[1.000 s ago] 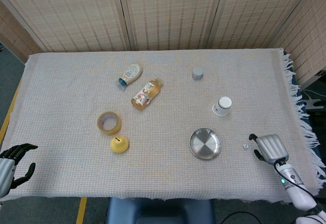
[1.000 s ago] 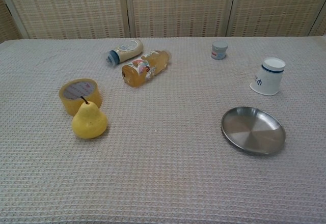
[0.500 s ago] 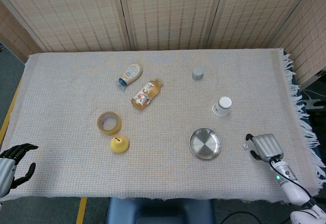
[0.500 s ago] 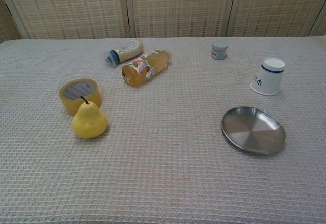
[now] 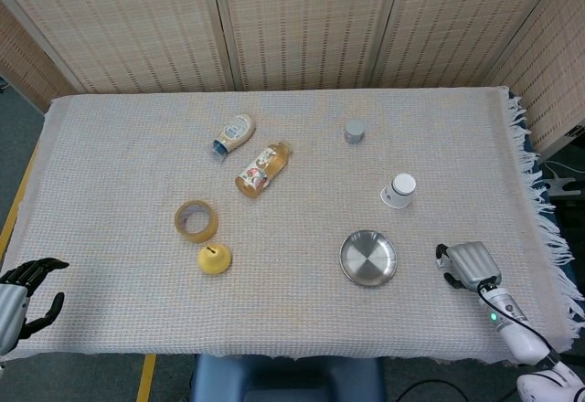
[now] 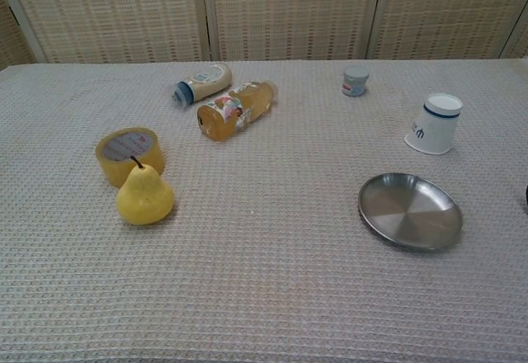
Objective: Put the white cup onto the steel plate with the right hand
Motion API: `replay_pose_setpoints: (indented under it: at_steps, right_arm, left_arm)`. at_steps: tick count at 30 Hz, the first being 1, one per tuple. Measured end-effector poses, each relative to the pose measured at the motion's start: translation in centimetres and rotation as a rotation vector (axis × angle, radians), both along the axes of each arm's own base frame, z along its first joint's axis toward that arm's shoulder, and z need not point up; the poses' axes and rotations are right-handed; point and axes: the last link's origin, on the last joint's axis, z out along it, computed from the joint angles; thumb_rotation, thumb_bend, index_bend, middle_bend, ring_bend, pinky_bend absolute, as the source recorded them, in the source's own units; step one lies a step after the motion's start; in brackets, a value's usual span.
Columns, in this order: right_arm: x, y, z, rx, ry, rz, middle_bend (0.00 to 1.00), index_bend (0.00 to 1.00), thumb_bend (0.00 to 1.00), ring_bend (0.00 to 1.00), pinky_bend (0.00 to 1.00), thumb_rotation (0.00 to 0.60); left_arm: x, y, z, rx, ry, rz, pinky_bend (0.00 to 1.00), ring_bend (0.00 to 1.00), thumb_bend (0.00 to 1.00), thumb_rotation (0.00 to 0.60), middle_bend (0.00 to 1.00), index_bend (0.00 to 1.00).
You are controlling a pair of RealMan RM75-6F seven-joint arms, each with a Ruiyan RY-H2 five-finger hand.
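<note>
The white cup [image 5: 399, 190] [image 6: 435, 124] with a dark band stands upside down on the cloth, right of centre. The round steel plate [image 5: 368, 258] [image 6: 410, 211] lies empty just in front of it and slightly to its left. My right hand [image 5: 468, 265] hovers low at the table's front right, to the right of the plate and in front of the cup, touching neither and holding nothing. Only a dark sliver of it shows at the right edge of the chest view. My left hand [image 5: 23, 288] hangs off the front left corner with its fingers spread and empty.
A tape roll [image 5: 196, 220] and a yellow pear [image 5: 215, 258] sit front left. A juice bottle [image 5: 263, 168] and a white squeeze bottle [image 5: 234, 133] lie on their sides mid-table. A small grey jar [image 5: 355, 131] stands behind the cup. The cloth's fringe [image 5: 541, 203] hangs over the right edge.
My right hand has slid a little to the left, toward the plate, and its edge now shows in the chest view. Nothing else has moved.
</note>
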Motion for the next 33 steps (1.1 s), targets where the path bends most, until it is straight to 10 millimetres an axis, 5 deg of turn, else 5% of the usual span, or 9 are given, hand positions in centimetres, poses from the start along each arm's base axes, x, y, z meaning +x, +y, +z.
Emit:
replay_pose_setpoints:
  at_steps: [33]
  right_arm:
    - [-0.26,-0.48,-0.77,0.004,0.004,0.023,0.8,0.52,0.22,0.69,1.0,0.6]
  left_arm:
    - [0.06,-0.08,-0.12,-0.004,0.008,-0.001,0.4,0.28,0.43,0.6,0.29,0.3]
